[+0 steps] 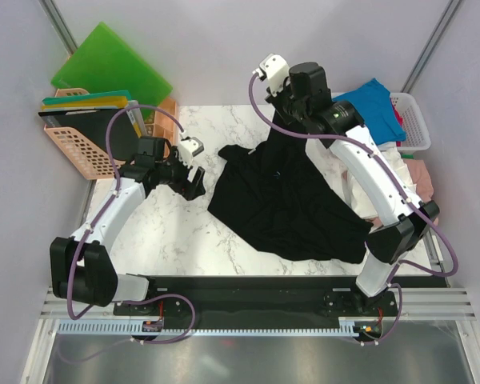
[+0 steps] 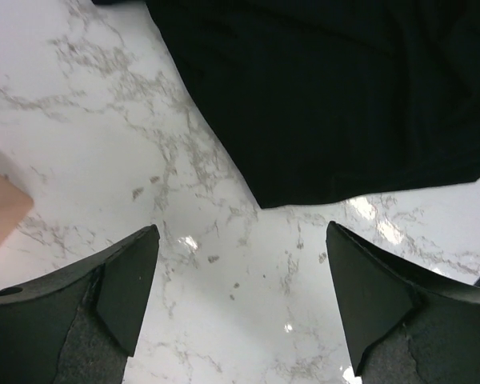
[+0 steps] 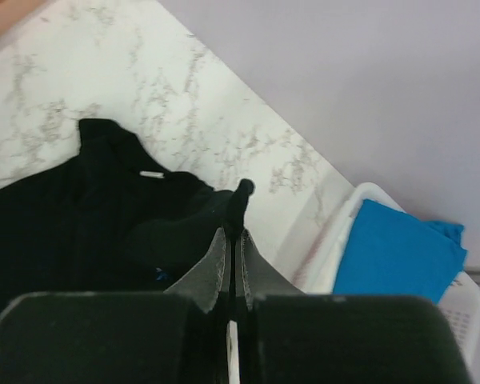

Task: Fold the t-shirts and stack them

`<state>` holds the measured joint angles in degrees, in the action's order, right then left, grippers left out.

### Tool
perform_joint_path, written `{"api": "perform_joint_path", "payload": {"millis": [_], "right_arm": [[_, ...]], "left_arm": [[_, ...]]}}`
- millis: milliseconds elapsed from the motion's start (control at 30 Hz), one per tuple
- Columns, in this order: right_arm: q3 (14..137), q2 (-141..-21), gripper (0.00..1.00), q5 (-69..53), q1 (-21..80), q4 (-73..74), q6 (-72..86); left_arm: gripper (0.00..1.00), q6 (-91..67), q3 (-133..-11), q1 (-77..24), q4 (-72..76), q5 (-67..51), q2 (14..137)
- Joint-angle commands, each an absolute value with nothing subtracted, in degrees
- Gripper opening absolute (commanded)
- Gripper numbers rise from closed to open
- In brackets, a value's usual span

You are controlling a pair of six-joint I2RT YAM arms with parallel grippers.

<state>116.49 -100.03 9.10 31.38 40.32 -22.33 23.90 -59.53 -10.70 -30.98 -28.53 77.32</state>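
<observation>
A large black t-shirt (image 1: 280, 208) lies spread and rumpled on the marble table (image 1: 160, 240). My right gripper (image 1: 282, 116) is at the shirt's far edge, and its jaws are shut on a pinched fold of the black cloth (image 3: 238, 200); in the right wrist view the gripper (image 3: 232, 236) has the white neck label (image 3: 152, 174) to its left. Left of the shirt, my left gripper (image 1: 194, 182) hangs open over bare marble. The left wrist view shows the gripper (image 2: 242, 228) with nothing between its fingers and the shirt's hem (image 2: 344, 96) just ahead.
A bright blue t-shirt (image 1: 372, 100) lies on a white basket (image 1: 414, 120) at the back right, with white and pink cloth (image 1: 412, 172) below it. Green boards (image 1: 112, 68) and an orange basket (image 1: 72, 140) stand at the back left.
</observation>
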Motion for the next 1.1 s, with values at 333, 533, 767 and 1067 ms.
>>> {"api": "perform_joint_path", "payload": {"millis": [333,533,767,1067], "right_arm": [[104.23,-96.24,0.0,12.13,39.56,35.34,-21.71],[106.79,-98.26,0.0,14.41,30.33,31.91,-20.04],[106.18,-99.14,0.0,23.46,21.46,24.99,-26.62],[101.16,-102.83,0.69,41.2,16.96,8.53,-35.96]], "left_arm": [[0.91,24.34,-66.45,-15.64,-29.88,-26.72,80.69],[0.92,25.75,-62.76,-15.64,-29.71,-24.7,77.26],[0.92,25.05,-62.23,-15.56,-29.79,-26.37,78.22],[0.92,25.22,-60.65,-15.65,-29.71,-26.72,77.52]]}}
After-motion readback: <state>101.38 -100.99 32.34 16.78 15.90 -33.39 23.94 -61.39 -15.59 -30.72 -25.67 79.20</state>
